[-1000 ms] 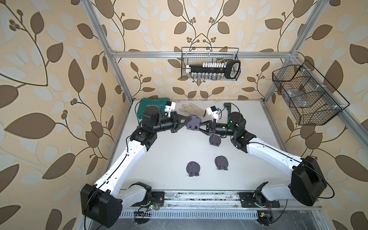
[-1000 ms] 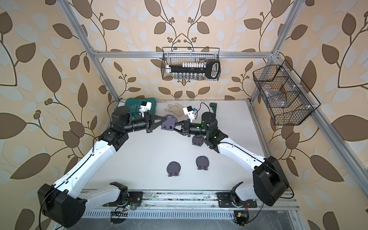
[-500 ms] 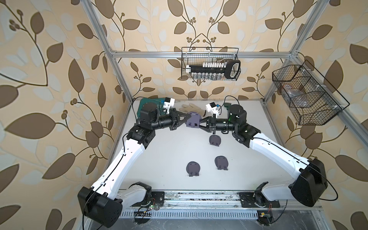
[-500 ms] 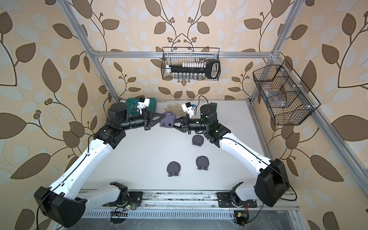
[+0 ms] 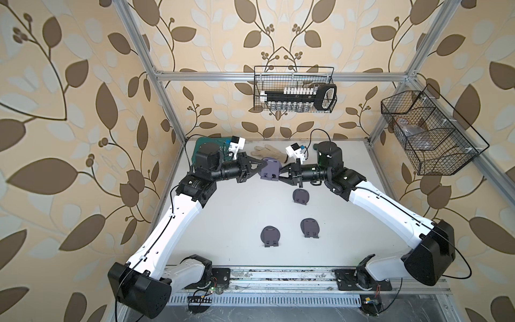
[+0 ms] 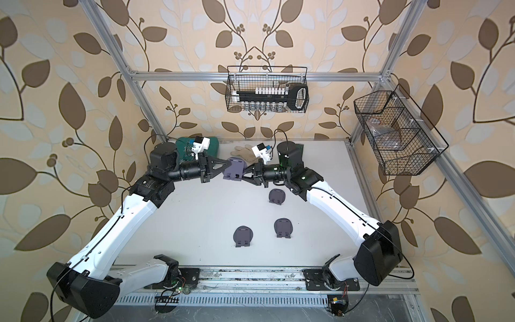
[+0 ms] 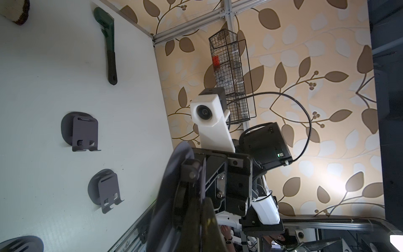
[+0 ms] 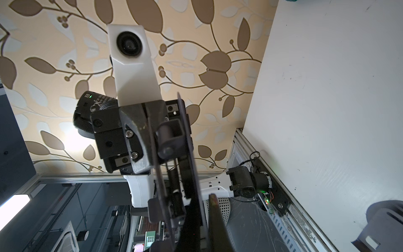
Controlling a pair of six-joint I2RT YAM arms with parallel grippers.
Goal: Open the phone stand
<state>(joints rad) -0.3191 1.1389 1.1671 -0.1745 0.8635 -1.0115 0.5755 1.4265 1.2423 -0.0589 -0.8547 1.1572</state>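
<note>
A purple-grey phone stand [image 5: 269, 170] [image 6: 234, 170] hangs in the air over the back middle of the table. Its rectangular plate faces up and its round base shows behind it. My left gripper [image 5: 261, 164] [image 6: 225, 164] is shut on its left edge. My right gripper [image 5: 281, 173] [image 6: 245, 175] is shut on its right edge. Each wrist view shows the stand [image 7: 174, 174] [image 8: 174, 152] edge-on, with plate and disc close together around a hinge block. Three more folded stands lie flat on the table [image 5: 300, 196] [image 5: 309, 227] [image 5: 270, 235].
A pale work glove [image 5: 269, 152] and a green case [image 5: 214, 143] lie by the back wall, behind the grippers. A green wrench [image 7: 109, 43] lies at the back right. Wire baskets hang on the back wall [image 5: 294, 93] and the right wall [image 5: 426, 133].
Both wrists have risen a little, still gripping the stand. The stand itself has stayed almost in place between them.
</note>
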